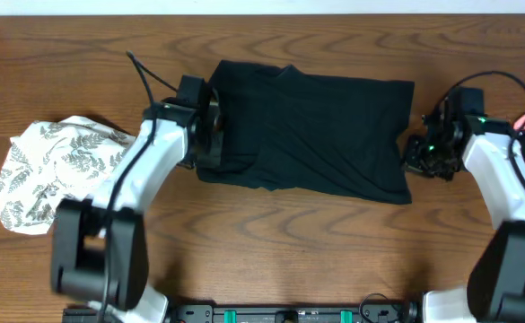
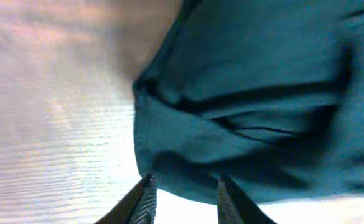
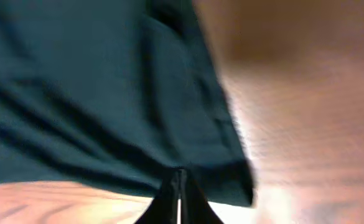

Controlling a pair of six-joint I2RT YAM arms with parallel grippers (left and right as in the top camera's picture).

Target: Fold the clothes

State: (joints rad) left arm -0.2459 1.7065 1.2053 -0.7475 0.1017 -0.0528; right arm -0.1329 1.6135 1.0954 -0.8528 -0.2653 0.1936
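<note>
A black shirt [image 1: 316,135] is seen lying flat in the middle of the table [image 1: 271,242], in a rough rectangle. The left gripper [image 2: 185,200] is placed at its left edge, jaws slightly parted and empty. The right gripper [image 3: 179,190] is closed at the right edge; whether cloth is pinched cannot be told. The step is judged to fall between folds. For the next fold, an edge must be gripped cleanly.
</note>
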